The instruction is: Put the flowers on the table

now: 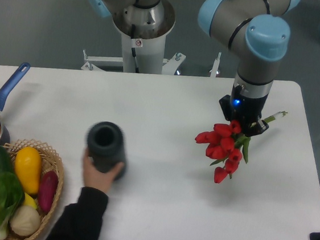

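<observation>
While the gripper [250,125] hangs over the table's [166,115] right side, jaws clamped on the stems of the flowers [223,147], red heads drooping left: lower until blooms rest flat, then release, well apart from vase [106,146] and hand [97,176].

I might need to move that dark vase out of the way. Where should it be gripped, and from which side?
Grip the dark vase across its upper body, coming from above or its far side: a person's hand already holds its near base.
</observation>
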Available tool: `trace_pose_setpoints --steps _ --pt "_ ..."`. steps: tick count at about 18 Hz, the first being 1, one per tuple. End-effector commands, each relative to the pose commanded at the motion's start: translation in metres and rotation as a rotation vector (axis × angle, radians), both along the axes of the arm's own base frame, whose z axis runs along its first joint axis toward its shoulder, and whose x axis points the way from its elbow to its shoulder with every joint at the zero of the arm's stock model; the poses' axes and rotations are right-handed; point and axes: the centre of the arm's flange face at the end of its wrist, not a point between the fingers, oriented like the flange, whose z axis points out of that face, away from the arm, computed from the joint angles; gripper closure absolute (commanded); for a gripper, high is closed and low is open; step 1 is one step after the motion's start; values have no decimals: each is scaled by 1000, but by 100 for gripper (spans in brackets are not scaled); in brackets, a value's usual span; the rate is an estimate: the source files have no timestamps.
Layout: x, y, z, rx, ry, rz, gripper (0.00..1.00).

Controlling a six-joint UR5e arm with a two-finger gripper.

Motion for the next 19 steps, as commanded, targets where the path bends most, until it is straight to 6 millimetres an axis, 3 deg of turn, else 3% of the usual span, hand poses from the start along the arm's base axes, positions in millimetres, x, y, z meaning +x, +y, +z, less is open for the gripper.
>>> trace_pose_setpoints --steps 3,5,9,14,19 --pt "2 0 -4 2 -10 1 42" --pt "3 -1 -7 3 -15 -3 0" --pt "5 -3 -11 0 -20 -3 0" --pt "-7 -10 -10 15 12 11 0" --pt "-18 5 -34 6 27 -84 0"
